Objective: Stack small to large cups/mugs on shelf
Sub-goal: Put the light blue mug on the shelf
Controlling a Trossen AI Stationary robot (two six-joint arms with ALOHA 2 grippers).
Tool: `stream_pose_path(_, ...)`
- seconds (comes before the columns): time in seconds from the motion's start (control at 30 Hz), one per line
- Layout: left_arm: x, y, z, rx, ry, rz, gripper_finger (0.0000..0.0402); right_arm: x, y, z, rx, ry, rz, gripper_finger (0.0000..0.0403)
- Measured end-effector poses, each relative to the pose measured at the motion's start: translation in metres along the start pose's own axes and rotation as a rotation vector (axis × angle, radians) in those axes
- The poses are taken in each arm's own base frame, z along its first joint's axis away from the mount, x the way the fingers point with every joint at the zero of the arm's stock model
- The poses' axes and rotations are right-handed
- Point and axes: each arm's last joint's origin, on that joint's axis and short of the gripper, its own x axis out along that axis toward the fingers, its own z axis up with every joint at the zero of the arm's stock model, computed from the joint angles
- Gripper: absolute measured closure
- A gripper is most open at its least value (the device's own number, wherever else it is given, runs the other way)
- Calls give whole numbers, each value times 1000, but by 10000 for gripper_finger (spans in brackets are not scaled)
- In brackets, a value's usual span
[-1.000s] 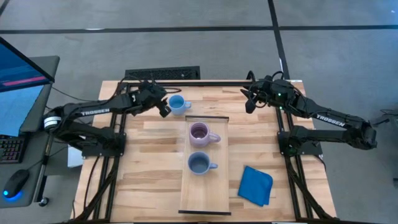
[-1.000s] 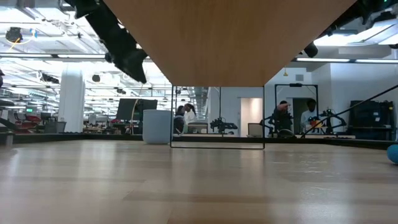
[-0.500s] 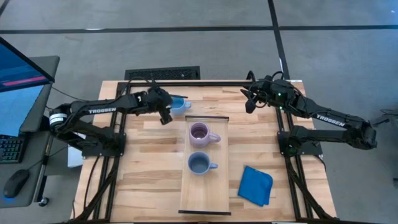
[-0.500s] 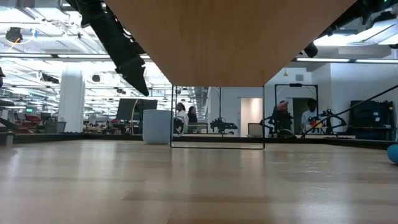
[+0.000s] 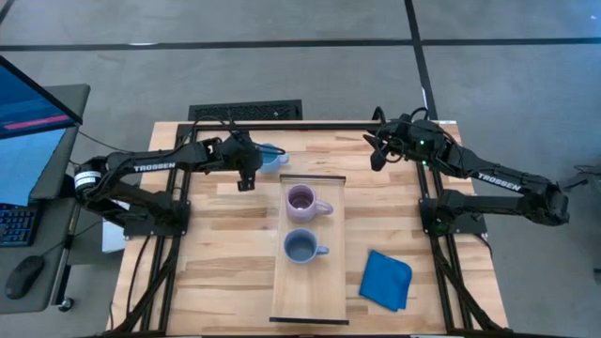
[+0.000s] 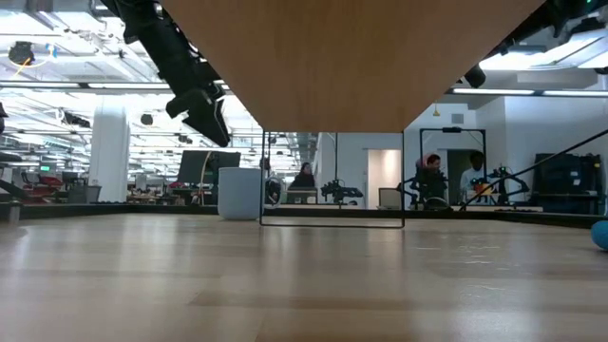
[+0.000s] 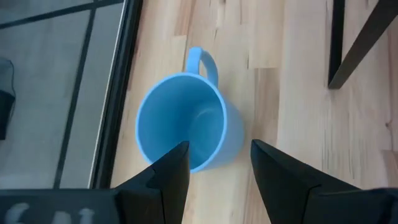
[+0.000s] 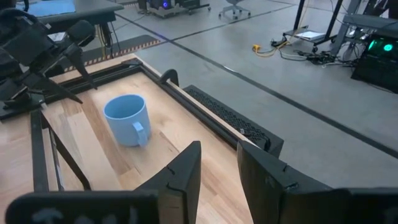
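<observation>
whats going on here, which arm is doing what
The left hand, open, hangs over the bright light blue mug, which stands upright on the table beside the far end of the shelf. The pale purple mug and the grey-blue mug already sit on the shelf side by side, not stacked. The right hand waits open at the table's far right corner. A blue cloth lies right of the shelf.

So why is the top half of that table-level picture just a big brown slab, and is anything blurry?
In the low view the shelf stands right before the lens, so its underside fills the upper middle; the room behind is brightly lit and sharp. In the left wrist view the bright light blue mug is crisp, while the left gripper has soft-edged fingers. The high view is evenly lit, without glare.
</observation>
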Motion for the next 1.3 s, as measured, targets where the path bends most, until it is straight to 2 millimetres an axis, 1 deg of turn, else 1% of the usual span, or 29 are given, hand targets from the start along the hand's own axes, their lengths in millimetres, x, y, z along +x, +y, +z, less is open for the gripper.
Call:
stream_pose_path(0.2,1,0,0,29,2,-5,239,0,0,0,0,0,0,276)
stream_pose_path(0.5,22,-4,0,43,36,-33,239,0,0,0,0,2,0,276)
stream_pose_path(0.63,31,-7,0,89,62,-28,239,0,0,0,0,4,0,276)
stream_pose_path(0.8,39,-9,-1,126,83,-38,239,0,0,-1,0,5,0,276)
stream_pose_path(0.9,39,-9,-2,128,89,-41,242,0,0,-1,-1,6,0,276)
stream_pose_path(1.0,39,-9,-2,128,91,-42,259,0,0,-1,-2,6,-1,276)
stream_pose_path(1.3,39,-9,-2,111,86,-39,345,0,0,-1,-7,7,-1,276)
